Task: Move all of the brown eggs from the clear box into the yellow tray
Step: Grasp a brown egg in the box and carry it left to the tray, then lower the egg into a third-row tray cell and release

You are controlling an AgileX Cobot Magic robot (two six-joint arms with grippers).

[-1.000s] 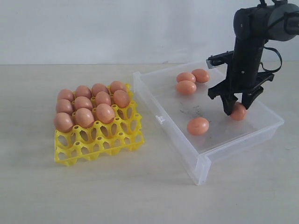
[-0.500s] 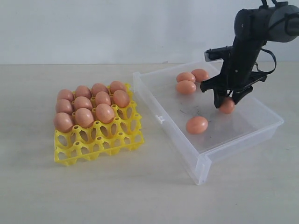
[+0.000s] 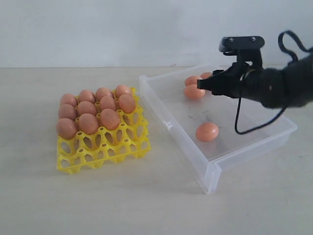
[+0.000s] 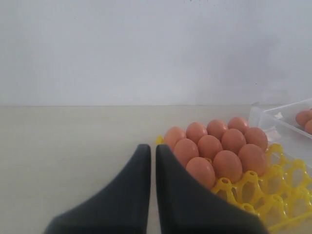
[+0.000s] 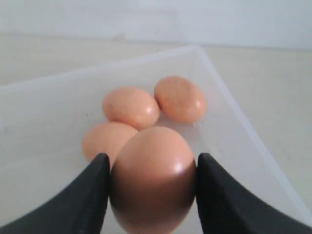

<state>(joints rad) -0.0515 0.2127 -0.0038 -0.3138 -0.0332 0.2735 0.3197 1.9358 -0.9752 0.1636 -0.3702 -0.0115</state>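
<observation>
My right gripper [image 5: 153, 163] is shut on a brown egg [image 5: 153, 180], gripped on both sides and held clear of the floor of the clear box [image 3: 176, 129]. In the exterior view that gripper [image 3: 202, 84] points left, level, above the box's far end, and hides its egg. Three loose brown eggs [image 5: 130, 106] cluster in the far corner beyond it, and another egg [image 3: 207, 131] lies alone mid-box. The yellow tray [image 3: 105, 152] on the left holds several eggs [image 3: 88, 122] in its back rows. My left gripper [image 4: 153, 152] is shut and empty, beside the tray [image 4: 273, 195].
The tray's front rows are open cells. The clear box sits skewed, its near corner [image 3: 210, 178] toward the front of the pale tabletop. A black cable [image 3: 237, 117] hangs from the right arm over the box. A white wall runs behind.
The right gripper closed on the egg at the box's right side, lifted it off the floor and swung from pointing down to level, moving left and toward the far end.
</observation>
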